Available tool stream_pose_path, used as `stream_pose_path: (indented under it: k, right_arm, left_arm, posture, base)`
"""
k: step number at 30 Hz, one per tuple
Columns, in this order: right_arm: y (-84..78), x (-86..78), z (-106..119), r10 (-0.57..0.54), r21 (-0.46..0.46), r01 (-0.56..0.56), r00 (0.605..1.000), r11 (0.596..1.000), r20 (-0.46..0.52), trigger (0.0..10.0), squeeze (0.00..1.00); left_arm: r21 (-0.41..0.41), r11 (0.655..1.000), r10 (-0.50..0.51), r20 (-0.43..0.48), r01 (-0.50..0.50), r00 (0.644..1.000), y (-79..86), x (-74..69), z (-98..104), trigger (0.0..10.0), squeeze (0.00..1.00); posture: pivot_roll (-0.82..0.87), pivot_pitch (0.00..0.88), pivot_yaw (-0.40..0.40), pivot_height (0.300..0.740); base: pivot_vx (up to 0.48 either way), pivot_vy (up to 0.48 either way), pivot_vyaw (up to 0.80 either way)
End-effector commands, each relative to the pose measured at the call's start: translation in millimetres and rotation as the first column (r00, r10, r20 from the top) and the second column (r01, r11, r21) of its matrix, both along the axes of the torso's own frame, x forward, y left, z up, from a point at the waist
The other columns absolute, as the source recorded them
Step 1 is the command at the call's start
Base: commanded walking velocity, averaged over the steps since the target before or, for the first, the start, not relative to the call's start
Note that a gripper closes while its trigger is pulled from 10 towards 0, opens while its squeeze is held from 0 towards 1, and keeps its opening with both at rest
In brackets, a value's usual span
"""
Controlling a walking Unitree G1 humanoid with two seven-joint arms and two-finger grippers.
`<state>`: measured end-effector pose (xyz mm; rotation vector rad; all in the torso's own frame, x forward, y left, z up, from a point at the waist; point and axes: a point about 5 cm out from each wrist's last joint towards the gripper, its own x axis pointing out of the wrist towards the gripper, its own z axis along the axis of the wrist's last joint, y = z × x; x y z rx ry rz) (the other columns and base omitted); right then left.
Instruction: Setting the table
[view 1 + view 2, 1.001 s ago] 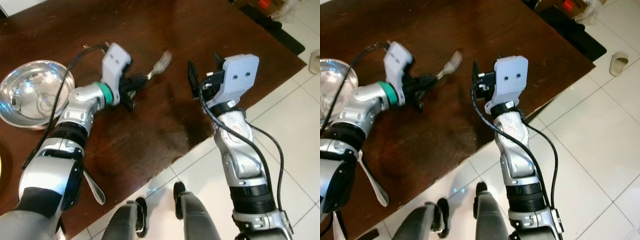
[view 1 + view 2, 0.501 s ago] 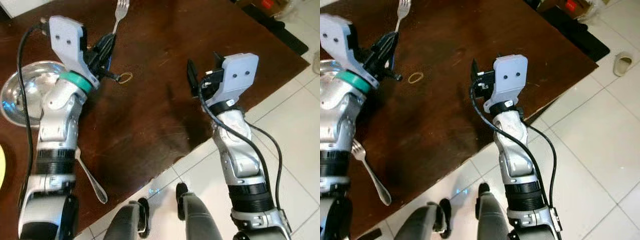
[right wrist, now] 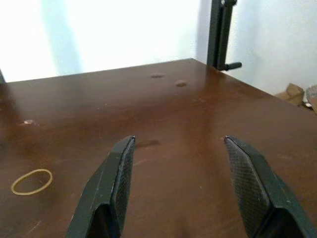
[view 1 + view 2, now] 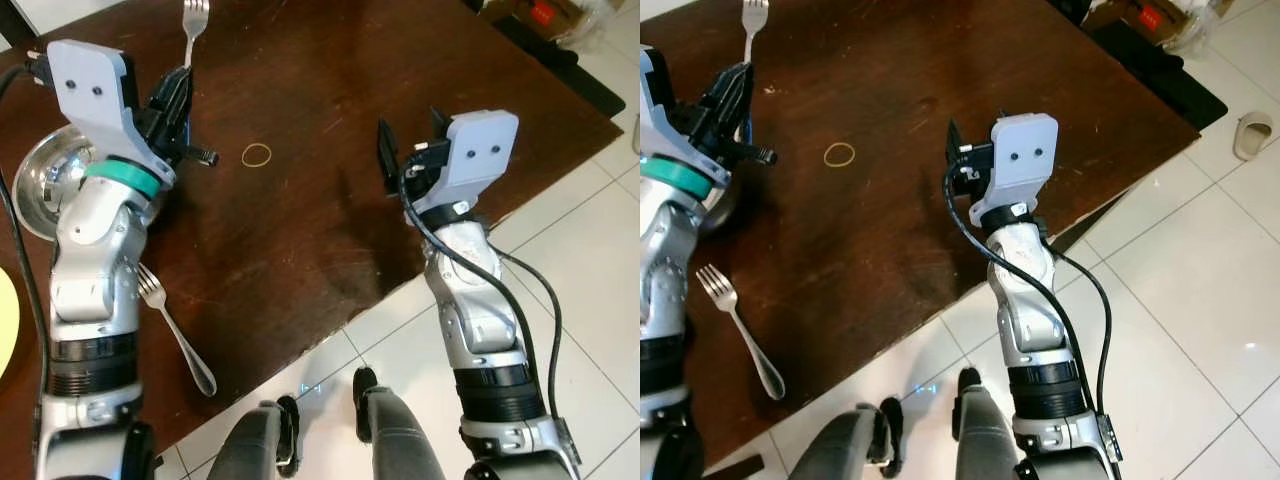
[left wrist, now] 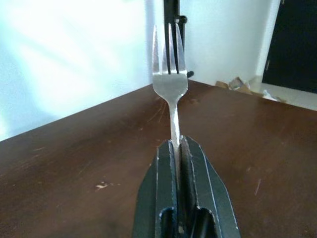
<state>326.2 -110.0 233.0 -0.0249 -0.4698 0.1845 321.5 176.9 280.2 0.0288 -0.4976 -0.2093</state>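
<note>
My left gripper (image 4: pixel 180 95) is shut on the handle of a silver fork (image 4: pixel 195 15), held above the dark wooden table (image 4: pixel 300 240) at its far left, tines pointing away from me. The left wrist view has the fork (image 5: pixel 171 84) upright between the closed fingers (image 5: pixel 163 183). A second fork (image 4: pixel 175 325) lies flat near the table's front edge, below my left forearm. A steel bowl (image 4: pixel 40 185) sits partly hidden behind the left arm. My right gripper (image 4: pixel 410 140) hovers open over the table's right part, holding nothing, its fingers (image 3: pixel 116 183) wide apart.
A tan rubber band (image 4: pixel 257 154) lies on the table between the two arms. A yellow plate edge (image 4: pixel 5 335) shows at the far left. The table's front edge runs diagonally over white tile floor (image 4: pixel 580 260). A dark mat (image 4: pixel 1150 60) and a slipper (image 4: pixel 1252 135) lie to the right.
My left arm swung the fork from the table's middle to the far left and turned it to point away, uncovering the rubber band and the second fork. The right arm stayed put.
</note>
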Motion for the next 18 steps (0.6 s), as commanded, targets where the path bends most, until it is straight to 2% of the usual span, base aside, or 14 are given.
stream_pose_path:
  k: [1,2,4,6,7,13,14,18]
  right_arm:
    - [1.6,0.3,-4.5,0.009,0.007,-0.009,1.0,1.0,-0.009,10.0,0.0]
    - [2.7,1.5,-5.6,0.011,0.009,-0.011,1.0,1.0,-0.013,10.0,0.0]
    - [3.8,2.3,-5.8,0.015,0.012,-0.014,1.0,1.0,-0.012,10.0,0.0]
    - [4.3,3.2,-6.4,0.016,0.014,-0.015,1.0,1.0,-0.013,10.0,0.0]
    - [4.8,3.7,-6.7,0.016,0.014,-0.015,1.0,1.0,-0.014,10.0,0.0]
    - [0.0,3.2,-8.6,0.001,0.011,-0.001,1.0,1.0,-0.013,10.0,0.0]
    - [-5.8,2.8,-11.9,-0.026,0.019,0.027,0.999,0.999,-0.02,10.0,0.0]
    - [-10.7,2.4,-14.6,-0.05,0.03,0.051,0.998,0.998,-0.028,10.0,0.0]
  left_arm:
    - [0.003,1.0,0.012,-0.006,-0.012,1.0,-2.8,-3.1,-5.0,10.0,0.0]
    - [0.027,0.999,0.029,0.002,-0.029,1.0,-7.6,-2.8,-6.3,10.0,0.0]
    - [0.017,0.999,0.038,0.015,-0.038,0.999,-9.0,-1.6,-3.5,10.0,0.0]
    - [0.012,0.999,0.039,-0.001,-0.039,0.999,-8.2,3.0,-6.0,10.0,0.0]
    - [0.035,0.996,0.078,-0.01,-0.078,0.997,-3.6,7.8,-9.1,10.0,0.0]
    - [0.025,0.996,0.084,-0.032,-0.083,0.996,-1.8,11.2,-8.1,10.0,0.0]
    - [0.041,0.994,0.105,-0.081,-0.102,0.991,-1.9,12.5,-23.6,10.0,0.0]
    - [0.031,0.993,0.121,-0.121,-0.118,0.985,-2.7,11.0,-37.2,10.0,0.0]
  posture:
    - [-0.01,0.212,0.103,0.74]
    - [-0.02,0.206,0.102,0.74]
    - [-0.01,0.2,0.1,0.74]
    - [-0.01,0.194,0.097,0.74]
    - [-0.02,0.189,0.1,0.74]
    - [-0.01,0.171,0.104,0.74]
    - [-0.02,0.174,0.108,0.74]
    - [-0.03,0.171,0.104,0.74]
  base:
    - [0.0,0.0,0.0]
    - [0.0,0.0,0.0]
    - [0.0,0.0,0.0]
    - [0.0,0.0,0.0]
    - [0.0,0.0,0.0]
    - [0.0,0.0,0.0]
    - [0.0,0.0,0.0]
    - [0.0,0.0,0.0]
